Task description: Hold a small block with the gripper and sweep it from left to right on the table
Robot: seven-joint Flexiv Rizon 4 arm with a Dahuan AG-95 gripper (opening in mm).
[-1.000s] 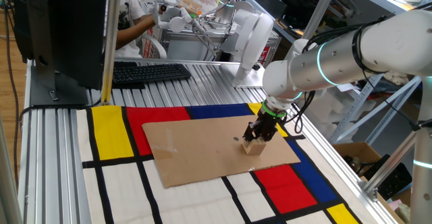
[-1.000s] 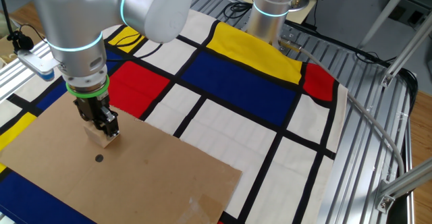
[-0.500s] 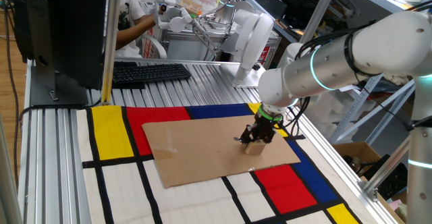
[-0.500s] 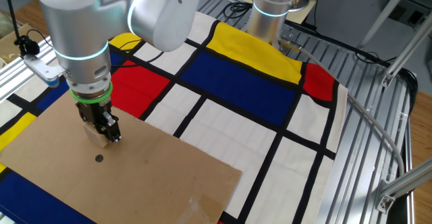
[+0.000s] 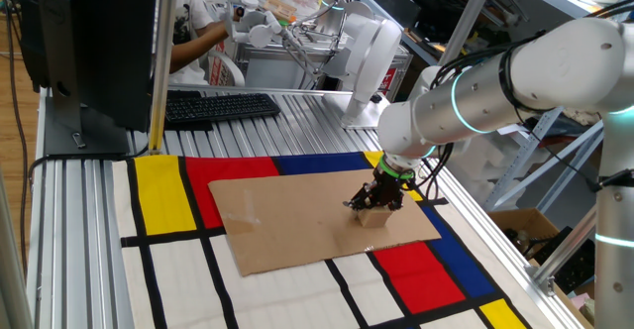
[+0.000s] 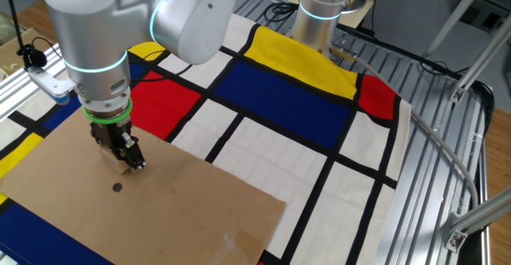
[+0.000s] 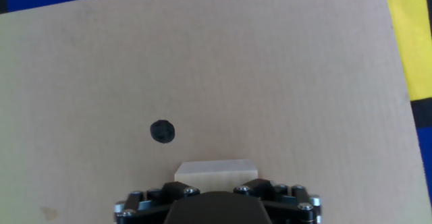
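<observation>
Jaws of the gripper point(image 5: 373, 202) are pointing straight down over the small block point(image 5: 373, 216), and they are standing open, not pinching it (the black fingers are covering most of it in both fixed views). In the hand view the small block point(image 7: 215, 173) is showing as a pale tan slab right against the gripper's body, with a black dot point(image 7: 162, 131) on the surface near it. That block is sitting on the cardboard sheet point(image 5: 297, 220), near its right edge in one fixed view. Under the sheet is lying the coloured mat on the table point(image 5: 84, 230), and a keyboard point(image 5: 220, 105) is resting behind it.
</observation>
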